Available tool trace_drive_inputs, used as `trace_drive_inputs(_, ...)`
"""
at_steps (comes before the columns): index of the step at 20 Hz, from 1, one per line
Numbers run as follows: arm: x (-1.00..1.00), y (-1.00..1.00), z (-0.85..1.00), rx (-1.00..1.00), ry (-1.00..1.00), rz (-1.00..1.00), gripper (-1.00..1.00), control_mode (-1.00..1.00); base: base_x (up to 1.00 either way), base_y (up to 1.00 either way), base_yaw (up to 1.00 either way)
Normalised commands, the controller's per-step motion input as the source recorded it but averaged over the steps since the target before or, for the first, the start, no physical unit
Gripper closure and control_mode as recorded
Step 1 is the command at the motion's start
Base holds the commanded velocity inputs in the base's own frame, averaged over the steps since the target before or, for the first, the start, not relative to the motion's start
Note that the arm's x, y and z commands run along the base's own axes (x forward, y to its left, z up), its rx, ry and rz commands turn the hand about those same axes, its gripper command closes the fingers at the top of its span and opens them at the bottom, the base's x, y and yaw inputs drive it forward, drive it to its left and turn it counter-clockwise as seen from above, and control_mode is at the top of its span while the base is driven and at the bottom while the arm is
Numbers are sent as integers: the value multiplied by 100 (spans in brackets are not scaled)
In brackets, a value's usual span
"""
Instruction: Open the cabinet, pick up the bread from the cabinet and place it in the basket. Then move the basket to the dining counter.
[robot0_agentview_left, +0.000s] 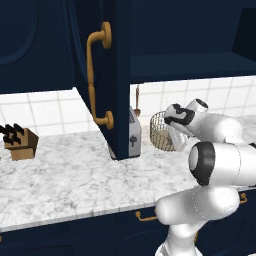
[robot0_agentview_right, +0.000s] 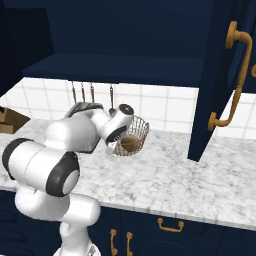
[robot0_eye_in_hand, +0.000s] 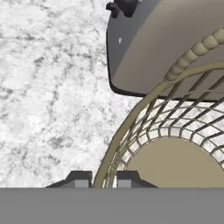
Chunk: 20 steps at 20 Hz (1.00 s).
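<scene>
The tan wire-mesh basket stands tipped on the marbled counter, its mouth turned toward the right base camera and half behind my arm. My gripper is shut on the basket's rim, one dark tip on each side of the wire. A round tan-brown patch shows inside the basket; I cannot tell whether it is the bread or the basket's floor. The navy cabinet stands open, with its door swung out and its shelf dark and bare. The dining counter is out of view.
A grey toaster sits just left of the basket, close behind its rim. The open door hangs over the counter. A knife block stands far left. Utensils hang on the tiled wall. Brass-handled drawers lie below.
</scene>
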Motion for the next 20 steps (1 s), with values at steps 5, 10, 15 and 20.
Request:
trace_drive_inputs(5, -100, 6, 67, 0, -5, 2, 100, -100, 0, 0, 0)
trace_drive_inputs(10, -100, 18, 60, 0, 0, 0, 100, -100, 0, 0, 0)
trace_drive_inputs(15, -92, 2, 51, 0, 0, 0, 100, -100, 0, 0, 0)
trace_drive_inputs(20, -39, 2, 16, 0, 6, 1, 100, -100, 0, 0, 0)
